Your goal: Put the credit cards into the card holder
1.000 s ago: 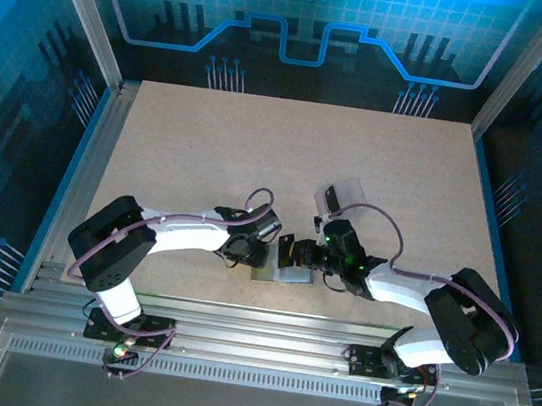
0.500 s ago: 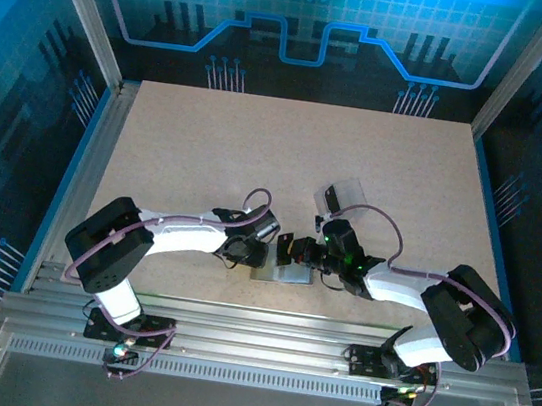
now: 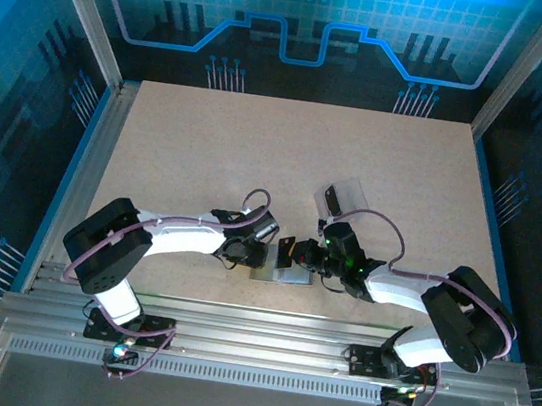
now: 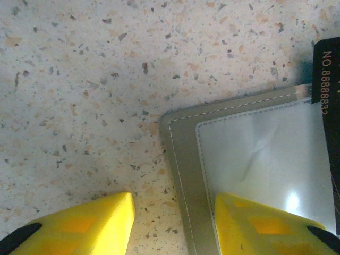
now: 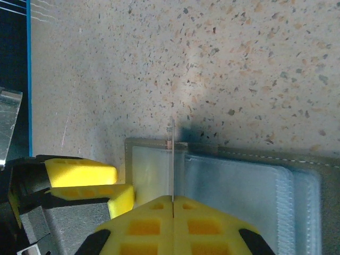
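Two sets of yellow-padded jaws meet low over the speckled beige counter (image 3: 207,154), just past the arm bases and the metal rail (image 3: 265,315) at the front. Between them lies the flat grey-silver card holder (image 4: 183,159), a soft stitched case with a clear plastic pocket over its face. The pocket shows a faint crease and a spot of glare. From the right wrist the holder looks opened out flat, with more layered clear sleeves to one side. It rests flat on the counter, close to the rail.

The left gripper (image 4: 172,212) has its jaws parted, with nothing between them but the holder's stitched border. One finger hangs over bare counter, the other over the clear pocket. Whether that finger presses on the pocket I cannot tell.

The right gripper (image 5: 172,201) has its jaws clenched on a thin black plastic credit card (image 4: 329,106) printed with white numerals. The card stands upright on its edge ahead of the fingertips, over the holder's end panel, and its tip reaches the panel's far border. In the left wrist view it overlaps the holder's far edge. The two grippers sit just beside each other, fingertips near but apart.

Farther back on the counter, well apart from the holder, sits a clear transparent plastic box (image 3: 344,198).
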Robot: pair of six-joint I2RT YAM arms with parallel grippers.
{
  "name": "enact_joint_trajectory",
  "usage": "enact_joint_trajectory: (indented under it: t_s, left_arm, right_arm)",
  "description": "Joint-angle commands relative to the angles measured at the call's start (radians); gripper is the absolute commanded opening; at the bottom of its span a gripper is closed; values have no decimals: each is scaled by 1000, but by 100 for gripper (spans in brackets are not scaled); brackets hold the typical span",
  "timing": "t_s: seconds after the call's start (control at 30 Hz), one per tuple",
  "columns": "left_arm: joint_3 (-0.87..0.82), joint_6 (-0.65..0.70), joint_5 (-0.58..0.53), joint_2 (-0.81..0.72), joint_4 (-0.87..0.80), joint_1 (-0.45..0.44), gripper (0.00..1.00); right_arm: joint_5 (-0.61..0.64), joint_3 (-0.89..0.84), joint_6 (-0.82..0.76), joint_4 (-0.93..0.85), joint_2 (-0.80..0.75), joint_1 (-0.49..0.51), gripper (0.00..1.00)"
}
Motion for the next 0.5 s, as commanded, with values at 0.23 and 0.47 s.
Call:
enact_joint_trajectory:
  t_s: [0.23, 0.47]
  left_arm:
    - [-45, -24, 35, 30, -39, -15, 46]
    - [-41, -22, 36, 35, -39, -14, 46]
  right_arm:
    - [-51, -15, 51, 23, 6, 3, 0]
    - [-52, -31, 53, 11, 11, 12, 0]
